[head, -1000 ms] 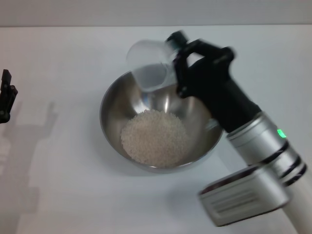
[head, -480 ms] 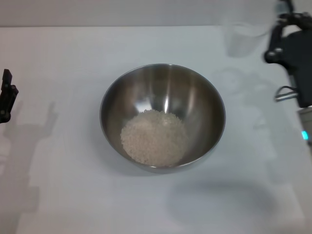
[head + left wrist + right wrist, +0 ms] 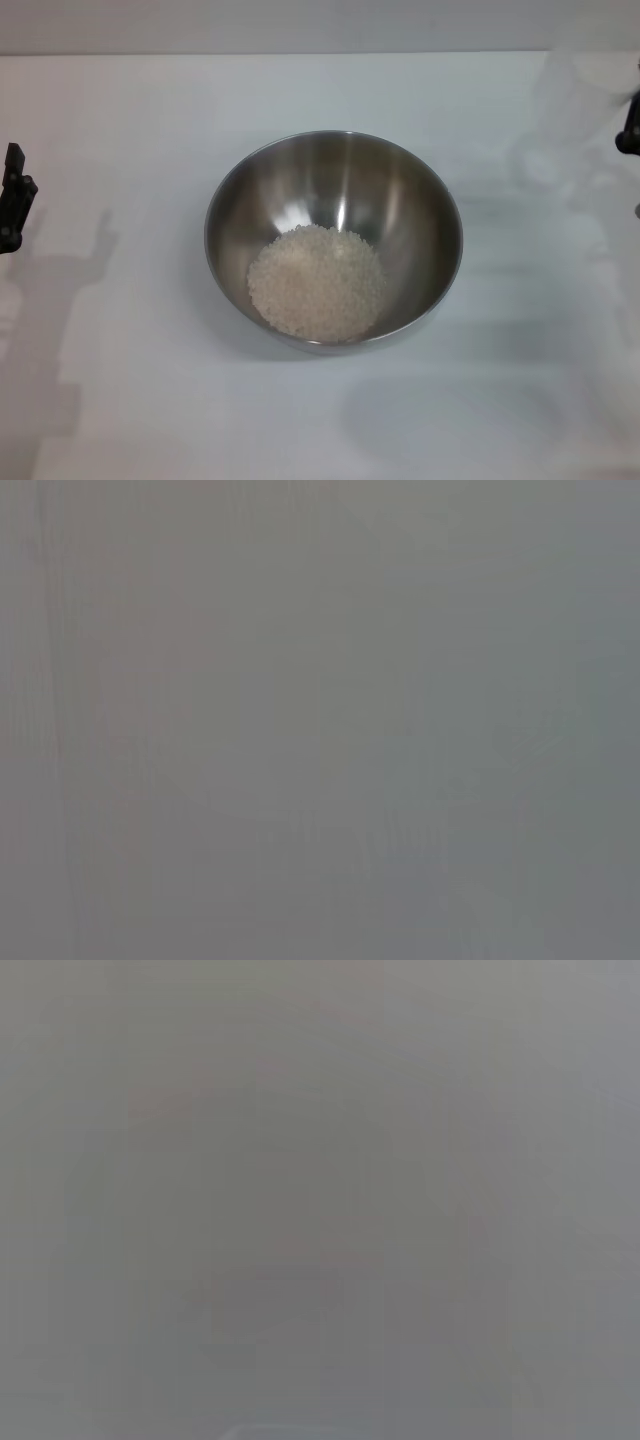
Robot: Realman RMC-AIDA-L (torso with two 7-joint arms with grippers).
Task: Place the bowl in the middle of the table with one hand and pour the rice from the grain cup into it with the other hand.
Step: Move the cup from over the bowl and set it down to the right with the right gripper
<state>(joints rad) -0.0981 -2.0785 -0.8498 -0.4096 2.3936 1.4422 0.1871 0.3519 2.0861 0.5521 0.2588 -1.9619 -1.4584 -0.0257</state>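
The steel bowl (image 3: 333, 190) stands on the white table (image 3: 130, 390) near its middle. A heap of rice (image 3: 317, 282) lies in the bowl's bottom. At the far right edge of the head view only a black sliver of my right gripper (image 3: 630, 125) shows. It is shut on the grain cup (image 3: 590, 90), a faint translucent blur well to the right of the bowl and apart from it. My left gripper (image 3: 12, 197) sits at the far left edge, away from the bowl. Both wrist views show only flat grey.
Shadows of the arms fall on the table left of the bowl and along the right side. The table's far edge runs across the top of the head view.
My right arm has swung away from above the bowl to the far right edge, taking the cup with it. The rice heap, the bowl and the left gripper have not moved.
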